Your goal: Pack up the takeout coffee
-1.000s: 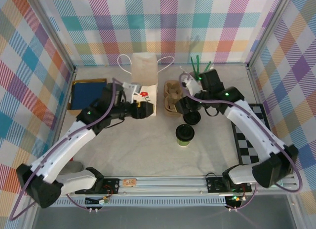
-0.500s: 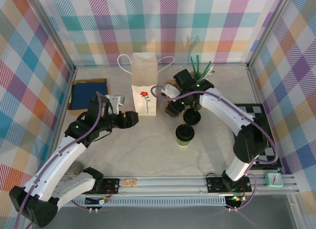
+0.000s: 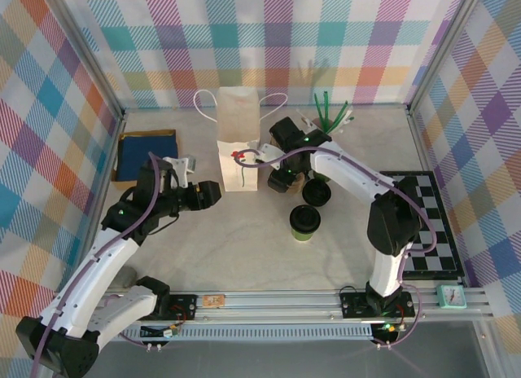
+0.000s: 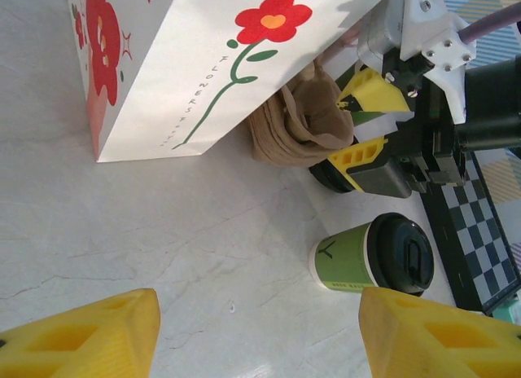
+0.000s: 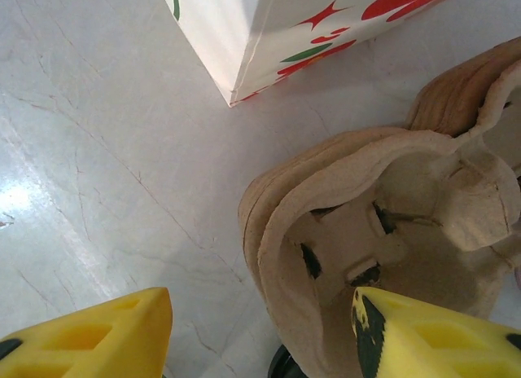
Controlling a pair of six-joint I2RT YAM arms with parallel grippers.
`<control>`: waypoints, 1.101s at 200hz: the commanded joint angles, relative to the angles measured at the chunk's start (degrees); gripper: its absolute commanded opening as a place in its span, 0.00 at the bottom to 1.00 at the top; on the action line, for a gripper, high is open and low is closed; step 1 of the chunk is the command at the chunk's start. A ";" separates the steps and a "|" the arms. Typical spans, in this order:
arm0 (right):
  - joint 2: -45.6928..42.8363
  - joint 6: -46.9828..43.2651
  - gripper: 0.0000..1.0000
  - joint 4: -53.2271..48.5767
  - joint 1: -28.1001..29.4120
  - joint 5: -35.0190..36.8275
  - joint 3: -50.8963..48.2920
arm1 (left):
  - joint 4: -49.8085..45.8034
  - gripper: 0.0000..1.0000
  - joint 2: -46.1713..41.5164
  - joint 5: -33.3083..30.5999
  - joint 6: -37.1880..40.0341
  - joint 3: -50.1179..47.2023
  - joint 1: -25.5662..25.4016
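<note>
The takeout coffee (image 3: 304,222), a short green cup under a black lid, stands at mid table in front of the white flowered paper bag (image 3: 238,142). In the left wrist view the coffee (image 4: 358,260) shows past the bag (image 4: 203,60). My left gripper (image 3: 213,192) hovers left of the bag's front, open, with bare tabletop between its fingers (image 4: 260,345). My right gripper (image 3: 282,180) is open at the bag's right front corner, low over the brown pulp cup carrier (image 5: 383,223). The carrier's near rim lies between the right gripper (image 5: 260,337) fingers, one finger over a well.
A black lidded item (image 3: 316,194) sits just behind the coffee. Green sticks (image 3: 330,109) stand at the back. A blue cloth (image 3: 146,154) lies far left, and a checkered board (image 3: 423,223) along the right wall.
My left arm has pulled back from the bag toward the left. My right arm swung left over the carrier toward the bag, and its fingers have narrowed.
</note>
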 commanded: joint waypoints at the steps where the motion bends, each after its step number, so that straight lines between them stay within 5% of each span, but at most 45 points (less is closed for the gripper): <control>1: 1.39 -1.39 0.60 -1.41 0.67 1.29 1.61 | -1.94 0.66 -0.97 0.61 -0.36 -0.17 1.03; 117: -1.47 -7.64 0.60 1.64 -0.93 4.10 0.93 | -2.39 0.65 -2.29 1.11 0.84 -0.68 2.36; 220: 1.00 -19.54 0.64 4.05 -7.77 -2.43 3.95 | -2.99 0.65 -3.81 1.66 1.46 -0.02 3.58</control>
